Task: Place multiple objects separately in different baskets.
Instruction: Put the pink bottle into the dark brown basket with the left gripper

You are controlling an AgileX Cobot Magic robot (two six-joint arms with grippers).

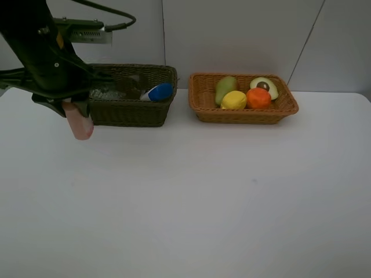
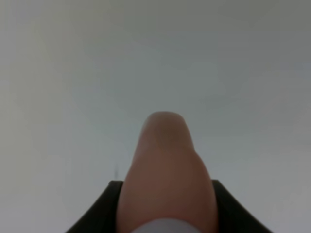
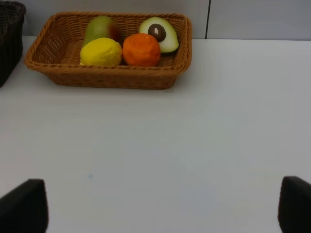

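Beside dark basket point(image 1: 130, 110) | left fingers point(image 1: 74, 110) clamp pink bottle point(image 1: 79, 124) | right fingers point(image 3: 294, 206) spread wide, holding nothing

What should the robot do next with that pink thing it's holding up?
Probably carry it a little farther back and over the dark basket, then let go. The left gripper holds the pink bottle in the air just in front of that basket's near corner. The fruit already fills the light basket, and a blue-capped bottle lies in the dark one.
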